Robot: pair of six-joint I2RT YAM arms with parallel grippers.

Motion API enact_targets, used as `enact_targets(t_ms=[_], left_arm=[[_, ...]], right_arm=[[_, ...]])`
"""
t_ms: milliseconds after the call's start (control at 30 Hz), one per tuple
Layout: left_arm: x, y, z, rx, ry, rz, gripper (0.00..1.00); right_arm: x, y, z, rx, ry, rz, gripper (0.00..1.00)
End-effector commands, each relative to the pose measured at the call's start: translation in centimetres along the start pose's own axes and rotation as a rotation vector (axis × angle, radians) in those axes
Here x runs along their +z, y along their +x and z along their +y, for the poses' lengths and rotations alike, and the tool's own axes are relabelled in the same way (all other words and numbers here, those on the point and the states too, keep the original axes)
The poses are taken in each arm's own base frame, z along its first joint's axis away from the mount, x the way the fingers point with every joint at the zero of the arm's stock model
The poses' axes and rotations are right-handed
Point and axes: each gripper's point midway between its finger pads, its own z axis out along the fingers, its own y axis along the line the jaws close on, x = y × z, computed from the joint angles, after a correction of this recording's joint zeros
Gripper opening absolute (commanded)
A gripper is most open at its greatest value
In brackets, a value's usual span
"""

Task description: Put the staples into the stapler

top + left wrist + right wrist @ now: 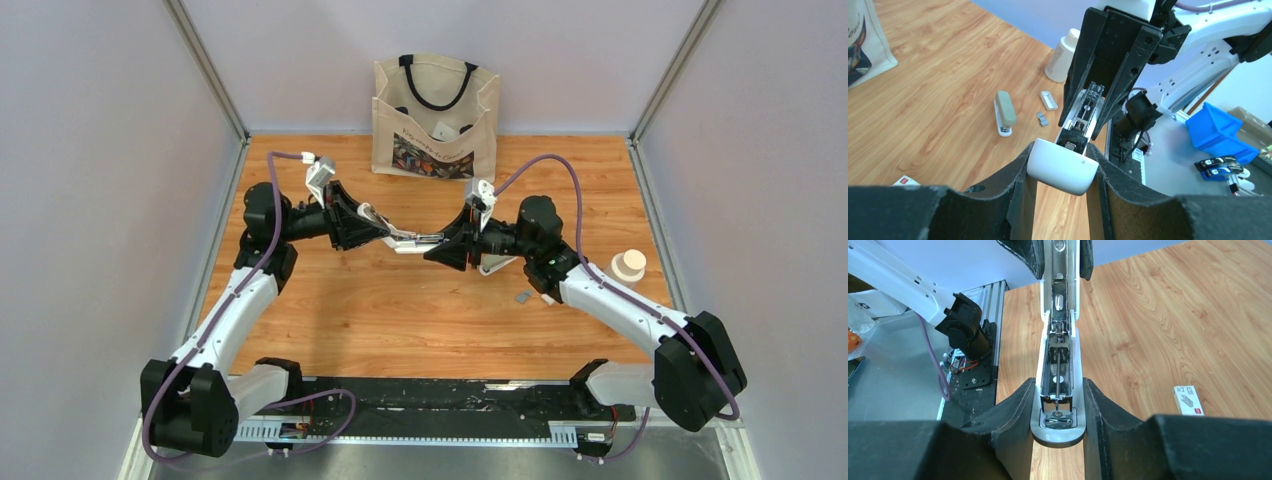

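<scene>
White plastic stapler (415, 240) open flat, clamped both ends: L gripper (1060, 166) on cover, R gripper (1058, 396) on base. Short grey metal staple strip (1042, 118) on wood table (400, 330), 4 o'clock of stapler. Loading not yet done.

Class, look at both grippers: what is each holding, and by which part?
Both hold one opened white stapler: the left gripper clamps the rounded white cover end, the right gripper the base end.

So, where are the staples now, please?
Left wrist view: the staples lie on the right half of the table, between the small grey stapler and a white tray.
</scene>
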Motion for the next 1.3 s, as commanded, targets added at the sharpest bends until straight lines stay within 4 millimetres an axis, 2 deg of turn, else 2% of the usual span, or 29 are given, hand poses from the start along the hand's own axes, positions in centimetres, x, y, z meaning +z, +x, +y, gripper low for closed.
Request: enact_targets(t_ms=[0,33,100,300,533,667,833,1067,1267], left_arm=[[-0.9,0.1,2.1,0.248,-0.118,0.079,0.0],[-0.9,1.0,2.0,0.244,-0.113,0.11,0.0],[-0.8,1.6,1.9,0.232,-0.101,0.121,0.0],[-0.5,1.3,1.6,0.237,-0.093,0.125,0.0],[-0.4,2.8,1.2,0.292,-0.08,0.196,0.0],[-0.2,3.9,0.7,0.339,-0.072,0.273,0.0],[-0.3,6.6,0.2,0.458,-0.069,0.489,0.0],[-1.1,10.3,-0.6,0.586,-0.041,0.815,0.0],[-1.1,11.5,-0.4,0.66,-0.048,0.933,0.0]], right_arm=[[-0.7,-1.4,0.3,-0.062,-0.01,0.016,0.04],[-0.7,-1.4,0.4,-0.068,-0.013,0.016,0.08],[-0.7,-1.5,0.6,-0.071,-0.018,0.017,0.11],[-0.5,-0.9,1.1,-0.089,-0.05,0.045,0.39],[-0.6,-1.0,1.5,-0.099,-0.062,0.054,0.61],[-0.6,-1.2,1.7,-0.134,-0.071,0.066,0.69],[-0.8,-1.6,2.3,-0.166,-0.082,0.097,0.77],[-1.0,-2.5,3.0,-0.168,-0.093,0.075,0.8],[-0.4,-0.8,2.8,-0.126,-0.115,0.106,0.8]])
